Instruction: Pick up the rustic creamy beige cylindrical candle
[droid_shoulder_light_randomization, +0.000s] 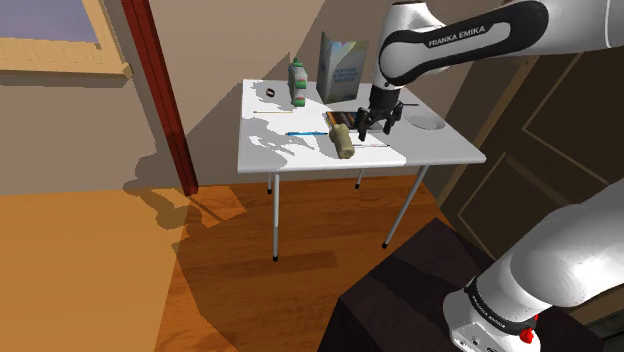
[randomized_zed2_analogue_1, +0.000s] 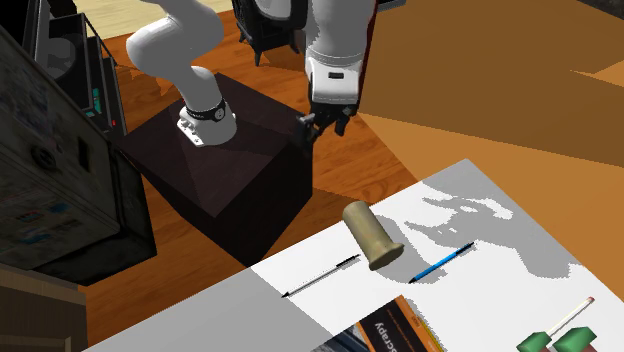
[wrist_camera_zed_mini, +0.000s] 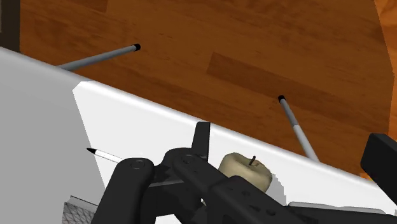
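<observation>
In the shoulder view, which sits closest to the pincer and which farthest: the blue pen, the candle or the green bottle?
1. Candle, lying just below the pincer.
2. Blue pen, left of the candle.
3. Green bottle, standing farther back and left.

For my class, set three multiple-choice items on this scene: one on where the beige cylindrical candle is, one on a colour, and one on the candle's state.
1. Where is the beige cylindrical candle?
A on the wooden floor
B on the white table
C on top of a book

2. What colour is the robot's gripper?
A black
B white
C red

3. How is the candle placed?
A standing upright
B clasped in the gripper
C lying on its side

Answers:
1 B, because it rests on the tabletop.
2 A, because both fingers are black.
3 C, because its long side lies along the table and the open gripper is apart from it.
</observation>
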